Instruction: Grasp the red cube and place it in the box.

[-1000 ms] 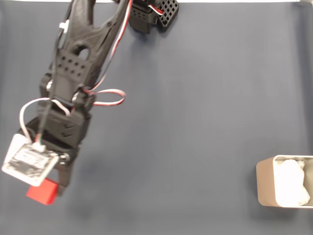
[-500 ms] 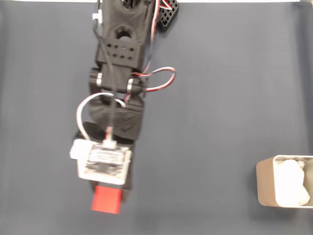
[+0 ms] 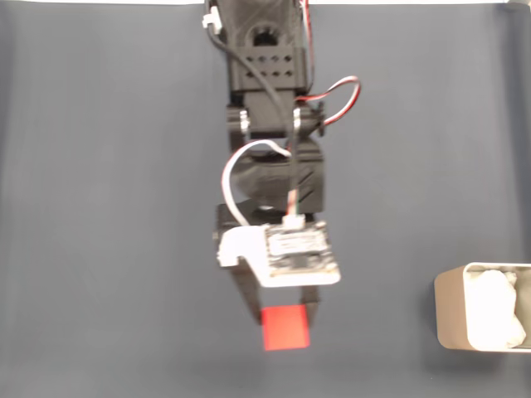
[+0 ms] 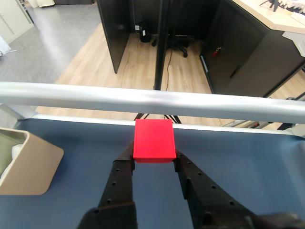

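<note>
Gripping the matte red cube (image 4: 153,140), the black tool (image 4: 153,160).

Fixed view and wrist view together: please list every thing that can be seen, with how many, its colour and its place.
red cube: one, bright red, held between the two fingers of the hand, lower middle of the fixed view; also in the wrist view.
box: one, beige, open top, at the right edge of the fixed view, apart from the cube; at the left edge of the wrist view.
white lining: one, white, crumpled, inside the box.
table cover: one, dark blue-grey, under everything.
metal rail: one, silver, along the far table edge in the wrist view.
hand: one, black, closed on the cube.
</note>
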### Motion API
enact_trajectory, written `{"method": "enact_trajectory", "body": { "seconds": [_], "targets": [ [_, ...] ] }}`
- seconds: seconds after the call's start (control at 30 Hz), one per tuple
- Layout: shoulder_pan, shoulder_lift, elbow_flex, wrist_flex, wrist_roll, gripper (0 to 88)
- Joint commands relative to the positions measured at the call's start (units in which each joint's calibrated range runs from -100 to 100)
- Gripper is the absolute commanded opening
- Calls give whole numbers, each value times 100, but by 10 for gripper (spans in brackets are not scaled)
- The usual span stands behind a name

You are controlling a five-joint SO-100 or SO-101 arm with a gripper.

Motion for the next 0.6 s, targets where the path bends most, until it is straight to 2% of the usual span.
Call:
{"method": "enact_trajectory", "body": {
  "seconds": [0.0,0.57],
  "targets": [
    [-259,-446,-2,30,78,17],
    [-1537,-333,-102,5,181,19]
  ]
}}
